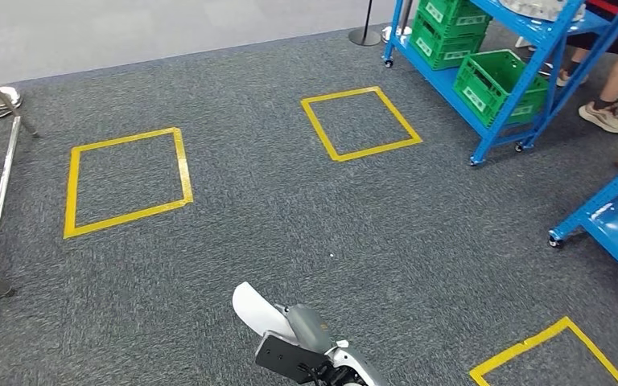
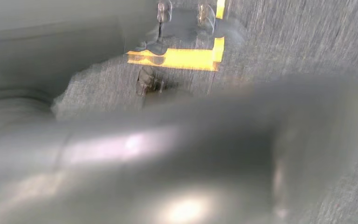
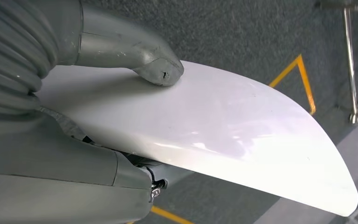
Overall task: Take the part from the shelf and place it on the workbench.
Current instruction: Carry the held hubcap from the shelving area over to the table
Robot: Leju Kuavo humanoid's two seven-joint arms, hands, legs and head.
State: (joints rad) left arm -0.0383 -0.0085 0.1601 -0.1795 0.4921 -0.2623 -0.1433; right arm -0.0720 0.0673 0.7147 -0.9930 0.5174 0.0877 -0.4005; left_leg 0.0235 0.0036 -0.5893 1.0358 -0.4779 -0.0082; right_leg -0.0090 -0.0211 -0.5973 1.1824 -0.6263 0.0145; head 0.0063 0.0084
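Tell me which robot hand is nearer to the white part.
Right. The right robot hand grips the white part, thumb pressed on its upper face. The left robot hand's place relative to the part cannot be told; its wrist view is blurred grey over carpet and yellow tape.

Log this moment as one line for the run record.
right hand: holds white part | thumb on top | over grey carpet | workbench: not reached

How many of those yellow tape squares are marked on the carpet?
3 in the head view: one full square at the left, one full square further ahead near the blue shelf, and one partly cut off at the bottom right corner. More may lie outside the picture.
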